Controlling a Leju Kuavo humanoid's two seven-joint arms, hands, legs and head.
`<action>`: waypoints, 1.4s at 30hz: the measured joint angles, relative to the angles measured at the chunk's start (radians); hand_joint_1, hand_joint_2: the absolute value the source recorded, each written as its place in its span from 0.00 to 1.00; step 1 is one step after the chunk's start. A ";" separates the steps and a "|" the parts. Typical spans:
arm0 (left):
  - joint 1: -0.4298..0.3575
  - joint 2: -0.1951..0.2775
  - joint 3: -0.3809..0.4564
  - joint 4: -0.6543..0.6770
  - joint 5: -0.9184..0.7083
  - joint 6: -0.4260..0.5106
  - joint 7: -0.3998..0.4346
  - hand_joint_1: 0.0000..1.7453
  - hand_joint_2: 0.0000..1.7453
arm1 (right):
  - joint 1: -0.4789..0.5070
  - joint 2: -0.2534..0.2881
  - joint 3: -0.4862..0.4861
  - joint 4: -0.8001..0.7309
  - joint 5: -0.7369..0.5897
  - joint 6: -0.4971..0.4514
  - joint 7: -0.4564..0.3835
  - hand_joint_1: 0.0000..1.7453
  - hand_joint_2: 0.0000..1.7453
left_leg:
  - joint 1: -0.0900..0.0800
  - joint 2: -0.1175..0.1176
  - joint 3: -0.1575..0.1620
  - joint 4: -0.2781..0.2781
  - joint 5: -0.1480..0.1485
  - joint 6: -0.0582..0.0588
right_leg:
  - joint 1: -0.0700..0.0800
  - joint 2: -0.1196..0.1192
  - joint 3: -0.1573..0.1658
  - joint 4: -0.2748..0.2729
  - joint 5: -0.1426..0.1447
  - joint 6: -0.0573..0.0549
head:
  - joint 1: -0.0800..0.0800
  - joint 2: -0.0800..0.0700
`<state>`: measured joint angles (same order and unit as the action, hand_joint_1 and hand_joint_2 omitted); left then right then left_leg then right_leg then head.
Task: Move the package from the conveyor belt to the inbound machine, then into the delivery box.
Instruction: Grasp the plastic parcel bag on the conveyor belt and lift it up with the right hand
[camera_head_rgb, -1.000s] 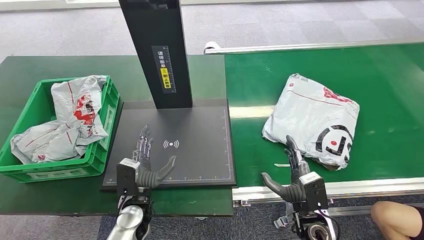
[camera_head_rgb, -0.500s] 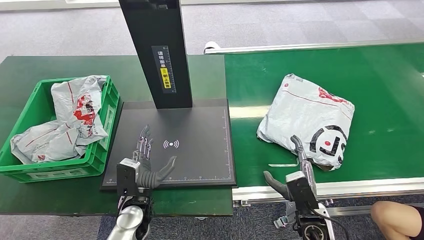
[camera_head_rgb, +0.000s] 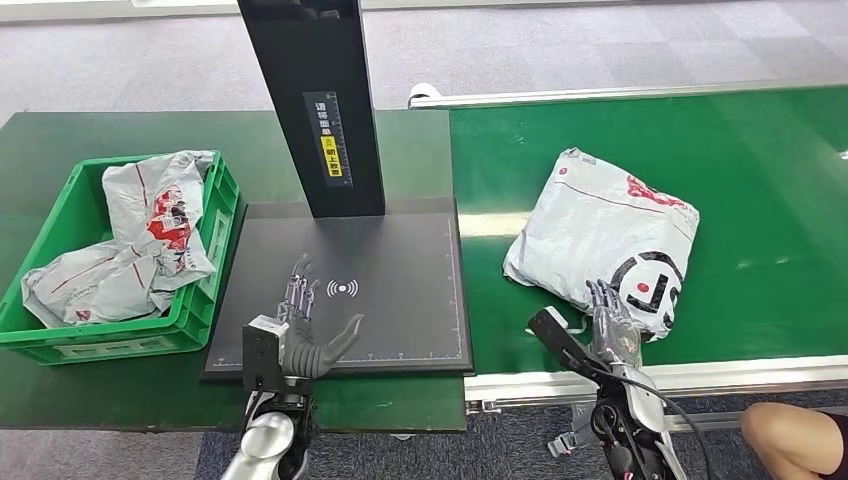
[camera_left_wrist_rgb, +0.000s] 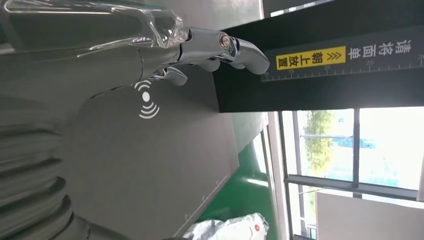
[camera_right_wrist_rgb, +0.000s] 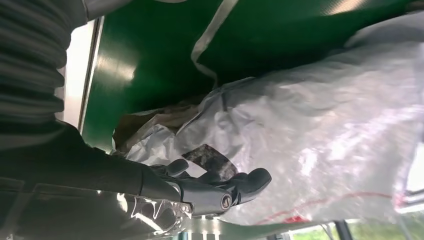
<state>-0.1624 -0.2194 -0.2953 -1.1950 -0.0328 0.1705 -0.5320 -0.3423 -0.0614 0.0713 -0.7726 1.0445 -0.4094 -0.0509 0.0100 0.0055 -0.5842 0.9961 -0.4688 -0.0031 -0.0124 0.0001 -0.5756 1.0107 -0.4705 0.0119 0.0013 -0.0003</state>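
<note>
Right hand (camera_head_rgb: 612, 325): fingers spread, touching near edge of grey package (camera_head_rgb: 603, 235) on conveyor belt (camera_head_rgb: 760, 150). Left hand (camera_head_rgb: 300, 335): fingers apart, empty, over inbound machine (camera_head_rgb: 400, 270) beside belt.

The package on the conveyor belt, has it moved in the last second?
Yes. The package has slid left along the conveyor belt, closer to the black inbound machine; the camera stayed put.

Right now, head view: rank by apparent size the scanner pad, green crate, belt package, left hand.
1. scanner pad
2. green crate
3. belt package
4. left hand
</note>
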 joint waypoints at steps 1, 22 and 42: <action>-0.002 0.000 -0.003 0.003 0.003 0.000 -0.001 0.00 1.00 | -0.028 -0.007 0.000 0.044 0.021 0.001 0.021 0.00 1.00 | 0.000 0.000 0.000 0.000 0.000 0.000 | 0.000 0.000 0.000 0.000 0.000 0.000 | 0.000 0.000; -0.051 -0.003 -0.042 0.059 0.047 0.012 -0.018 0.00 1.00 | -0.320 -0.100 0.069 0.412 0.348 0.159 0.459 1.00 1.00 | 0.000 -0.001 0.000 0.000 0.000 0.001 | 0.000 0.000 0.000 0.000 0.001 0.001 | 0.000 0.000; -0.048 0.008 -0.050 0.065 0.052 0.036 -0.019 0.00 1.00 | -0.324 -0.080 0.033 0.443 0.259 0.059 0.266 1.00 1.00 | 0.000 -0.001 -0.001 0.000 0.000 0.001 | 0.000 0.000 0.000 0.000 0.001 0.001 | 0.000 0.000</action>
<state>-0.2103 -0.2110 -0.3455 -1.1295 0.0193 0.2064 -0.5511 -0.6660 -0.1411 0.1047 -0.3292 1.3037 -0.3504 0.2155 0.0098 0.0044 -0.5849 0.9963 -0.4684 -0.0024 -0.0127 -0.0001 -0.5757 1.0109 -0.4699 0.0125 0.0014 -0.0001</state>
